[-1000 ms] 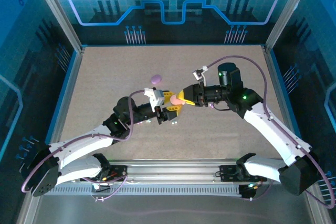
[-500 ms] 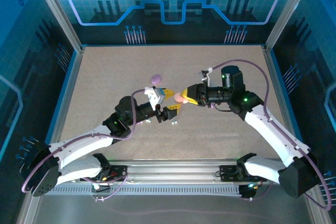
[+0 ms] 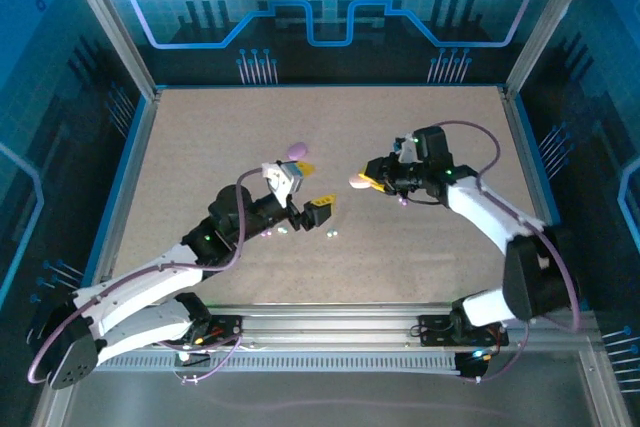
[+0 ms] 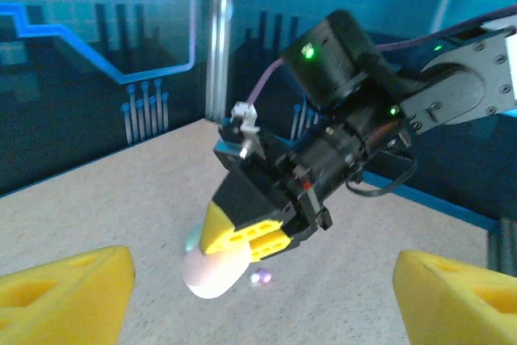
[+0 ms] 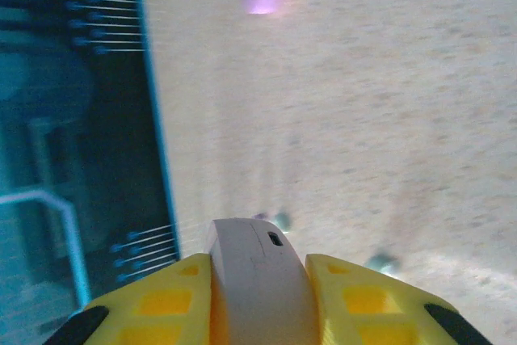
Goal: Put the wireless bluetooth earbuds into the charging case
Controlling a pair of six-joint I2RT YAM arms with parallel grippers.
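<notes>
While the right gripper [image 3: 366,182] points across the middle of the table [image 3: 430,127] toward the other arm, its yellow fingers [image 5: 166,303] are pinched firmly on a pale pink case [image 3: 354,182]. In the right wrist view the case sits squarely between both pads; its rounded end sticks out ahead of the fingertips, and a small dark slot shows on its upper face. Directly facing it and just apart, the left gripper [image 3: 314,187] has its jaws spread wide with nothing between them. In the left wrist view its two yellow fingertips [image 4: 65,290] sit at the bottom corners; ahead of them, in the gap, the right gripper hangs nose-down over the speckled surface with the pink case at its tip.

The earbuds [image 3: 330,234] lie loose on the table as tiny pale specks, most of them just on the near side of the left gripper's fingers. One purple earbud [image 4: 258,278] lies on the surface below the right gripper's wrist, well back from the tip of the held case; a mint earbud [image 4: 192,240] peeks out just behind that case. A purple case [image 3: 295,150] rests on the table just beyond the left gripper's far finger; from the right wrist it is a blurred shape well ahead of the held case.
</notes>
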